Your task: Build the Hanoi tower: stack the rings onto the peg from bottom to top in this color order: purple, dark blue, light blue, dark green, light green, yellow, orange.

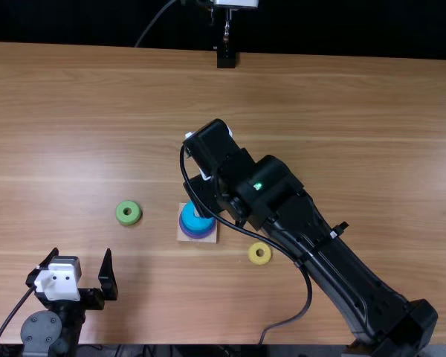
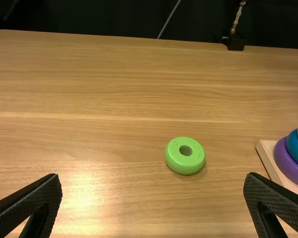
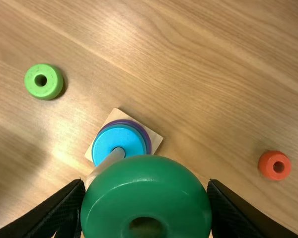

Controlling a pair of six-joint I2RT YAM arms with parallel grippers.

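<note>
At the left, the left gripper (image 1: 80, 254) is low over the table, its two fingers spread wide with nothing between them. Beyond it lies the light green ring (image 2: 185, 161), flat on the wood. Next comes the wooden base (image 1: 186, 237), with the purple ring (image 2: 288, 163), dark blue ring (image 2: 296, 149) and light blue ring (image 3: 120, 142) stacked in order around the peg (image 3: 107, 160).

Over that stack, the right gripper (image 3: 146, 184) is clamped on the dark green ring (image 3: 139, 198). The ring hides the peg's upper end, so I can't tell whether its hole lines up. If it is off centre or tilted, lowering could jam it on the peg or shove the base; opening too soon could let it roll away. The grip looks secure, but its smooth, rounded sides might slip if the peg pushes back.

Just right of the base is the yellow ring (image 1: 259, 253); the arm passing over it could knock it if it dips. The orange ring (image 3: 274, 165) lies well apart from the stack.
</note>
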